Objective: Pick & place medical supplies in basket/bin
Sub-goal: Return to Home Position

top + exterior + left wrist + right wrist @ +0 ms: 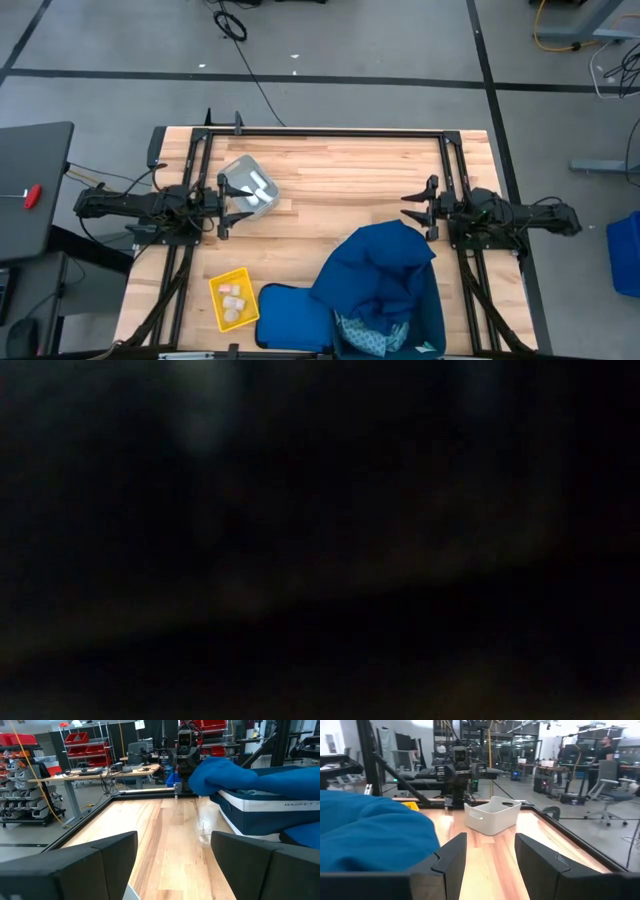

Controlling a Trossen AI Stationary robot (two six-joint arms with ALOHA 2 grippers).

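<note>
A grey plastic tray (250,187) (492,814) with white packets in it stands on the table at the far left. My left gripper (224,207) (172,855) stands open just beside it, level, with nothing between its fingers. A yellow mesh basket (232,300) at the near left holds pale packets. The large dark blue bin (425,320) (260,805) sits at the near right. A dark blue cloth (375,265) (370,830) is draped over its rim, and a light blue patterned cloth (365,335) lies inside. My right gripper (410,205) (490,855) is open, level, beyond the bin.
A flat blue pad (285,315) lies between the yellow basket and the bin. Bare wood stretches between the two grippers across the table's middle and far part. A black frame rail (320,131) runs along the far edge. The low view is dark.
</note>
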